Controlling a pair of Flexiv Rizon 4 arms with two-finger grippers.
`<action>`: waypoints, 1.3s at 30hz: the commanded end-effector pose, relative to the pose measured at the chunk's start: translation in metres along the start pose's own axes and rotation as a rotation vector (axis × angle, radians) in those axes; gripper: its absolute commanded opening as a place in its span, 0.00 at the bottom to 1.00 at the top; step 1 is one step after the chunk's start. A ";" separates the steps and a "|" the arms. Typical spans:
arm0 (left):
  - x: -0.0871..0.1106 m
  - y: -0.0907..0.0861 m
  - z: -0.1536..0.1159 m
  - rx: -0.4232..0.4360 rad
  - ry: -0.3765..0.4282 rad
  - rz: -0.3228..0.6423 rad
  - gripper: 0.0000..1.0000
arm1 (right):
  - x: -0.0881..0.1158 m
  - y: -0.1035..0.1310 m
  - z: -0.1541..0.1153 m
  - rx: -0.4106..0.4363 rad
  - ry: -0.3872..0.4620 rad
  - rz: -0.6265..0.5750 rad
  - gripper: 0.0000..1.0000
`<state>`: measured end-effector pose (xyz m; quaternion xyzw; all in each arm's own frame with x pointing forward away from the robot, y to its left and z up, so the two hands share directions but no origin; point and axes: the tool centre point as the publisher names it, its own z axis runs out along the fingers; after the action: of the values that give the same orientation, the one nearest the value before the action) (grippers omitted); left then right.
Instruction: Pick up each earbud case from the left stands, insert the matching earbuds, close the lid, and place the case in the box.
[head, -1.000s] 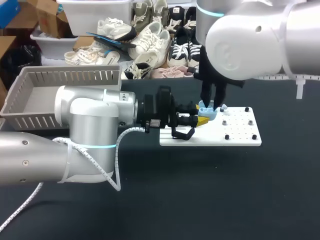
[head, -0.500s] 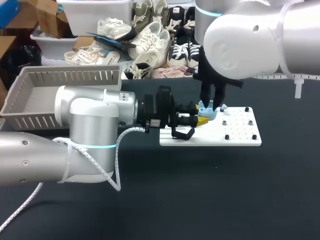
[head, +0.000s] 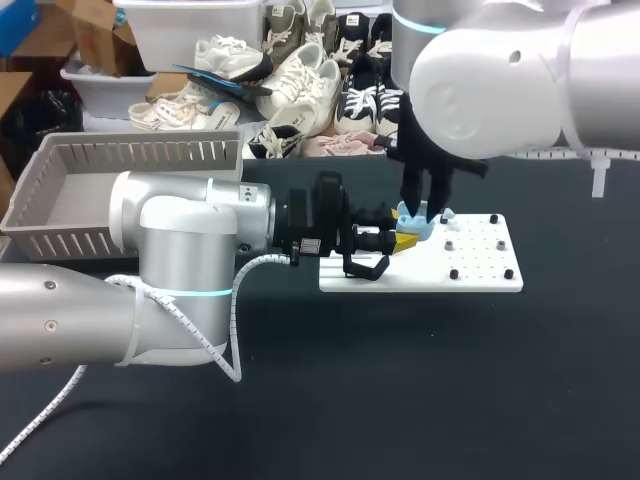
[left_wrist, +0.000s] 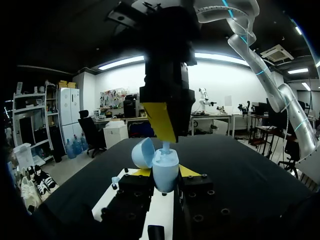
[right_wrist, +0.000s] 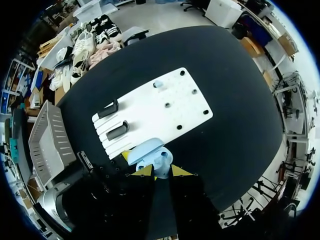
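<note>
Still no shift: left claw (head: 405, 241) tight on the open blue case (left_wrist: 165, 172), right claw (right_wrist: 162, 171) above, grip unclear.

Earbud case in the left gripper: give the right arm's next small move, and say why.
Probably ease the right gripper straight down a little. The earbud beneath it stands proud of the earbud case, whose lid is open, and the left gripper clamps the case steady.
</note>
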<state>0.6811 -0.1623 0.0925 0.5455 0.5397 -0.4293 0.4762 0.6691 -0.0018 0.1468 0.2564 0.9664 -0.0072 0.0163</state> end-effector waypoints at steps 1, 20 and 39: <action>0.001 0.000 0.000 0.000 -0.003 0.001 0.00 | 0.001 0.000 0.001 0.000 0.000 0.001 0.00; 0.001 0.000 0.000 0.000 -0.003 0.001 0.00 | -0.004 -0.001 0.000 0.005 -0.004 0.003 0.00; 0.001 0.000 0.000 0.000 -0.003 0.001 0.00 | -0.007 0.001 -0.003 0.000 -0.010 -0.001 0.00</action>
<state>0.6812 -0.1622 0.0925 0.5455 0.5396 -0.4294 0.4763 0.6765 -0.0038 0.1498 0.2551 0.9667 -0.0078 0.0201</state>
